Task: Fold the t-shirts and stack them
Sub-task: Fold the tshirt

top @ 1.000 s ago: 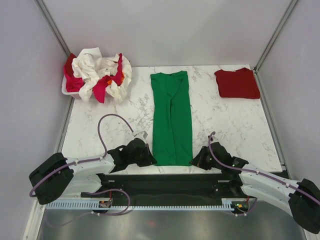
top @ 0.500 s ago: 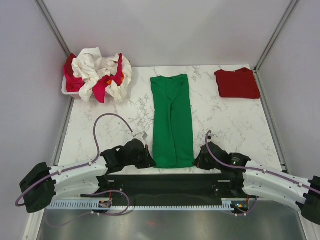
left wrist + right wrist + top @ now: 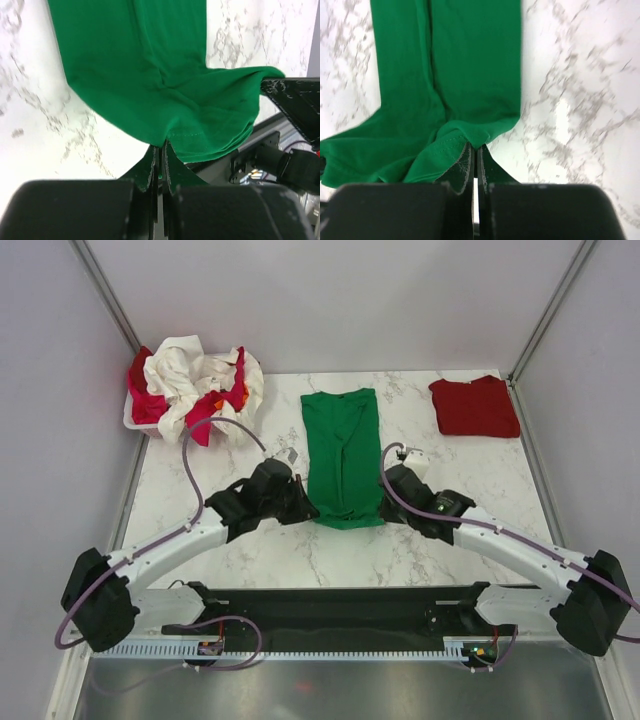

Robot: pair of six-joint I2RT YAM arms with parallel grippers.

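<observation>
I'm pinching near hem of green tee (image 3: 342,450) w/ L gripper (image 3: 300,506) + R gripper (image 3: 387,490), holding it raised mid-table for the half fold; dark red tee (image 3: 475,407) sitting folded far-R, cream-white tee (image 3: 180,365) + pinkish red tee (image 3: 205,416) waiting in basket (image 3: 133,424).

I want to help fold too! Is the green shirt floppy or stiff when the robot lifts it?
Probably floppy: the green t-shirt sags and bunches between the left gripper and right gripper, each shut on a hem corner. Likely light, since two small pinches carry its end. It should not roll: the rest lies flat on the table.
</observation>
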